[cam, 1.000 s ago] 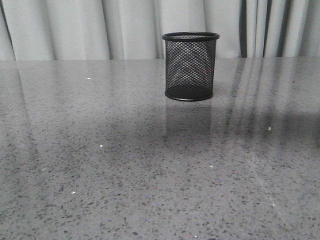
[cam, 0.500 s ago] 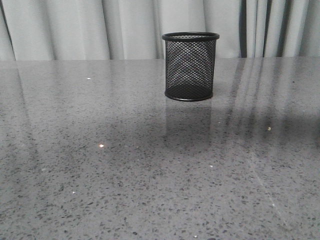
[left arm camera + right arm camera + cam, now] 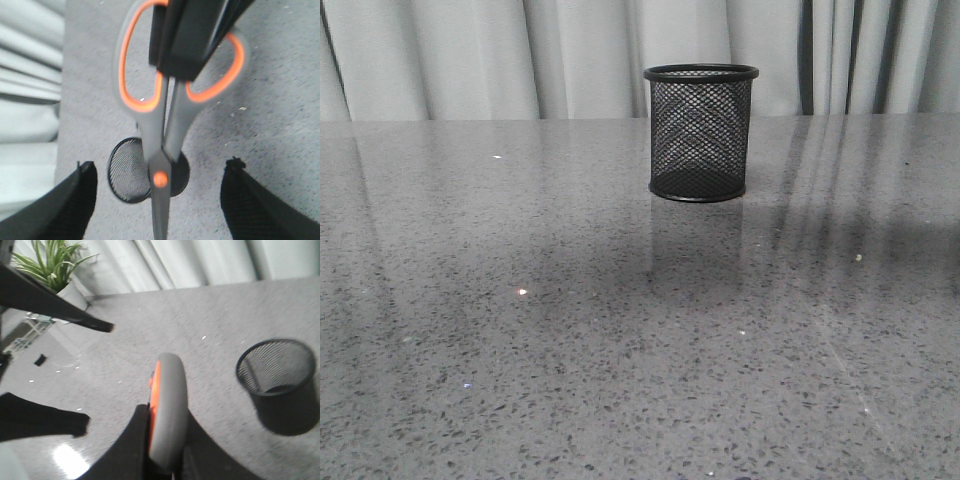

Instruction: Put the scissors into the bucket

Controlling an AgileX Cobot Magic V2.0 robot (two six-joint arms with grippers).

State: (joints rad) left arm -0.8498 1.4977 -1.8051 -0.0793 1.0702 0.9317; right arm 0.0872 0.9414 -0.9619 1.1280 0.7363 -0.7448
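Note:
The bucket, a black wire-mesh cup, stands upright towards the back of the grey table; no gripper shows in the front view. In the right wrist view my right gripper is shut on the grey, orange-lined handle of the scissors, with the bucket apart from it on the table. In the left wrist view the scissors are held by the handles in the right gripper's black fingers, blades pointing towards the bucket far beneath. My left gripper is open, its fingers wide on either side of the blades, not touching them.
Grey speckled table with pale curtains behind it. In the right wrist view a potted plant stands past the table's edge, and the left gripper's dark fingers reach in near the scissors.

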